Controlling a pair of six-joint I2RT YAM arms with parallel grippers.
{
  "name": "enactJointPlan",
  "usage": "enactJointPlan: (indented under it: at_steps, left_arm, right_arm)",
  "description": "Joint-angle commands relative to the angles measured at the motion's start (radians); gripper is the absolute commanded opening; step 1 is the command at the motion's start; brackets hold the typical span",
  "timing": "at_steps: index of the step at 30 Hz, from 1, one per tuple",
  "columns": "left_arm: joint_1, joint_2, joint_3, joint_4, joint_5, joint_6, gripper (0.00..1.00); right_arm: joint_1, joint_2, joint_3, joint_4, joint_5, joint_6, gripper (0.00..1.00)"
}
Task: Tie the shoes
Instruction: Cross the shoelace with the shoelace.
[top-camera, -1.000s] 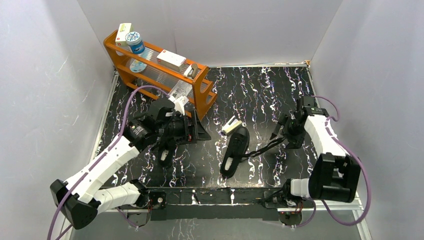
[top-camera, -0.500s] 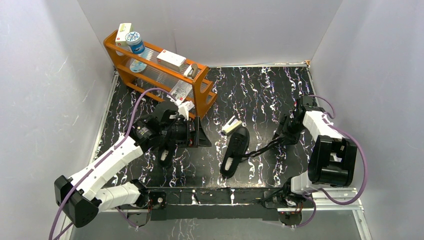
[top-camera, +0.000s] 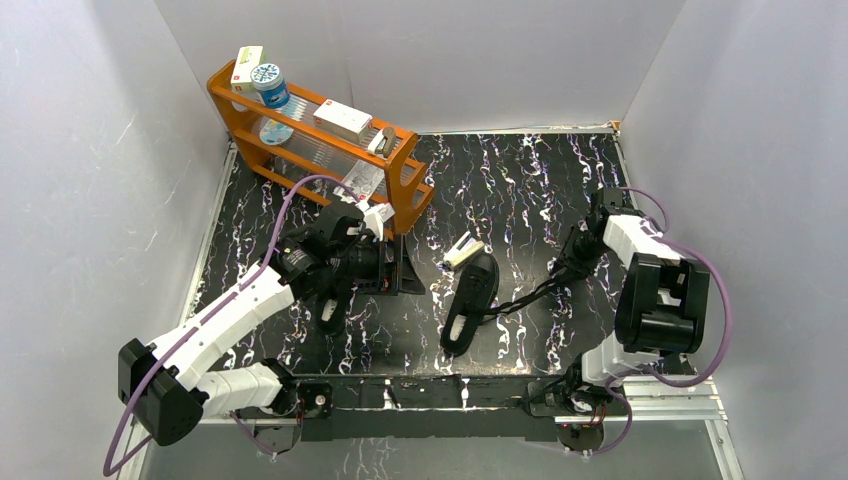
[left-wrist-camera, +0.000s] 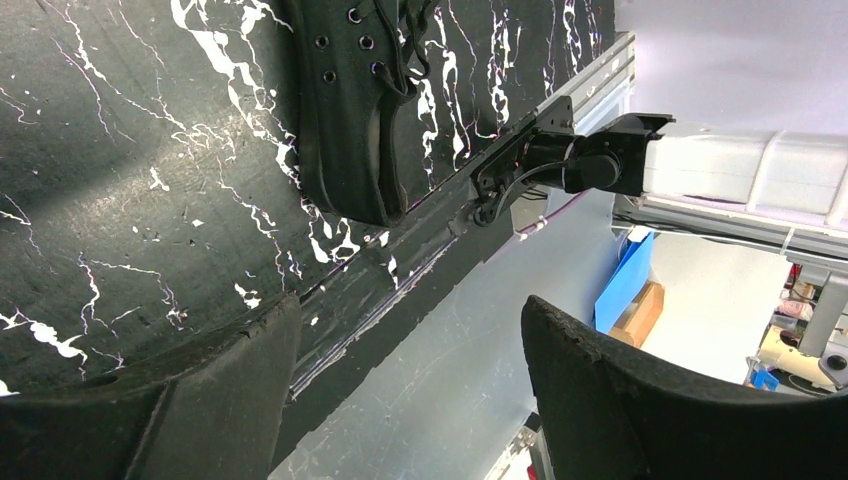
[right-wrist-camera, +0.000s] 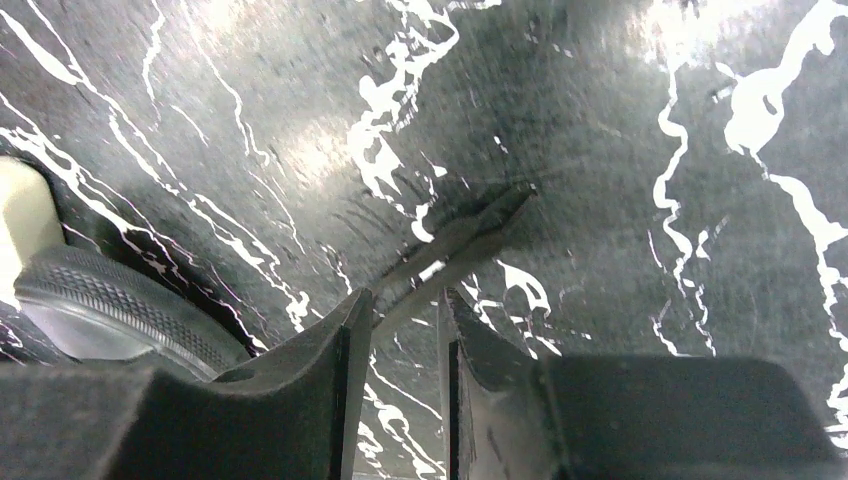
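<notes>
Top view: table (top-camera: 520, 190), black with white veins, with an orange rack (top-camera: 320, 130) at its far left corner. The middle shoe (top-camera: 470, 300) lies by the near edge, about midway along it, toe away from that edge. The second shoe (top-camera: 330, 312) lies to its left, mostly under the left arm. Two lace (top-camera: 520, 295) strands run from the middle shoe rightward to the right gripper (top-camera: 567, 272), which is low over the table. The left gripper (top-camera: 400, 270) hovers just left of the middle shoe. Step judged: taking the lace end. To do it well, bite near the tip, squarely across the flat strip, and lift before pulling so the shoe is not dragged. Left wrist view: the left gripper (left-wrist-camera: 410, 400) is spread wide with nothing between its fingers. A shoe's eyelets and heel show above, near the table's near edge, its toe cut off at the top. Right wrist view: the right gripper (right-wrist-camera: 395, 330) has its fingers close together, with the flat lace (right-wrist-camera: 470, 235) entering the gap. Whether they pinch it cannot be told. A round ribbed object (right-wrist-camera: 100, 300) at left is unidentified. The other laces and any knot are lost against the black.
</notes>
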Motion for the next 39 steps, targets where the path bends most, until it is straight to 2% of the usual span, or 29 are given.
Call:
enactJointPlan:
  at_steps: [1, 6, 12, 15, 19, 22, 24, 25, 28, 30, 33, 39]
  left_arm:
    - [-0.001, -0.012, 0.023, 0.004, 0.035, 0.025, 0.77]
    - [-0.001, -0.019, 0.024, 0.004, 0.033, 0.020, 0.77]
    - [-0.001, -0.042, 0.026, -0.002, 0.019, 0.018, 0.78]
    - [-0.001, -0.058, 0.030, -0.011, 0.011, 0.018, 0.78]
    - [-0.001, -0.091, 0.034, -0.027, -0.009, 0.018, 0.78]
    - [-0.001, -0.113, 0.037, -0.043, -0.022, 0.019, 0.79]
    - [-0.001, -0.125, 0.049, -0.058, -0.027, 0.021, 0.79]
    - [-0.001, -0.132, 0.056, -0.068, -0.034, 0.024, 0.79]
    - [-0.002, -0.156, 0.073, -0.115, -0.057, 0.032, 0.79]
    - [-0.001, -0.187, 0.070, -0.126, -0.078, 0.024, 0.81]
    - [0.000, -0.239, 0.045, -0.120, -0.109, -0.008, 0.82]
    - [0.000, -0.308, 0.019, -0.132, -0.128, -0.038, 0.82]
  right_arm:
    - [-0.002, 0.042, 0.045, 0.040, -0.038, 0.021, 0.38]
    - [0.003, 0.057, 0.034, 0.065, -0.037, 0.045, 0.35]
    - [0.008, 0.095, 0.011, 0.088, 0.042, 0.077, 0.35]
    - [0.010, 0.101, -0.017, 0.100, 0.067, 0.110, 0.31]
    - [0.024, 0.077, -0.075, 0.121, 0.077, 0.147, 0.32]
    - [0.026, 0.085, -0.117, 0.174, 0.087, 0.168, 0.25]
    - [0.036, 0.086, -0.112, 0.182, 0.070, 0.170, 0.04]
    - [0.044, 0.074, -0.103, 0.179, 0.067, 0.168, 0.00]
    - [0.075, -0.027, -0.047, 0.135, 0.012, 0.134, 0.00]
    - [0.113, -0.126, -0.012, 0.126, -0.052, 0.105, 0.00]
    - [0.262, -0.242, 0.039, 0.108, -0.088, 0.126, 0.00]
    - [0.680, -0.311, 0.130, 0.210, 0.001, 0.357, 0.00]
